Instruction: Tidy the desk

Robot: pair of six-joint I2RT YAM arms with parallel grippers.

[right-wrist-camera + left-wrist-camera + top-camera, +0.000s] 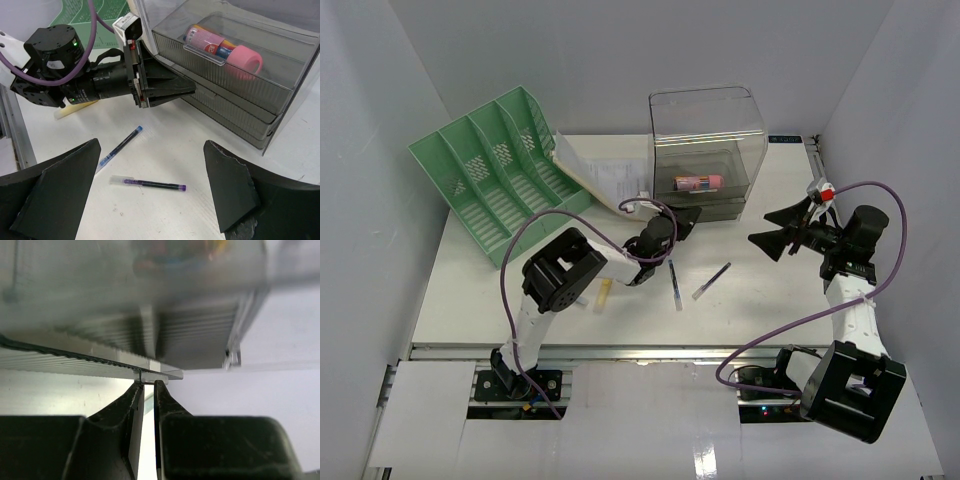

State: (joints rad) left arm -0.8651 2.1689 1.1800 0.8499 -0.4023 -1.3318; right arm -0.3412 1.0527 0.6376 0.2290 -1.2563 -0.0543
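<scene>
- White worktop (760, 300), walled in pale grey, fills the centre. Judged rigid, slick and fixed: nothing to grip, so take the loose items instead.
- Clear drawer unit (708, 150) at 12 o'clock; left pincer (147, 384) pinched on its drawer lip (160, 374).
- Right pincer (760, 227) at 3 o'clock, spread wide, empty.
- Pens (675, 283) at centre, probably light and apt to roll.

White desk (770, 300), pale walls all round. Upper left there's a mint-green slotted plastic file sorter (495, 170), with a tan folder of printed papers (592, 175) leaning at its right end. Top centre sits a clear plastic drawer box (708, 150) with a pink-ended tube (697, 182) inside. The left arm's black fingers (685, 216) reach its lower front. A dark thin pen (674, 284) and a paler thin pen (711, 282) lie mid-frame, close together. The right arm's black fingers (770, 242), centre right, gape wide.
</scene>
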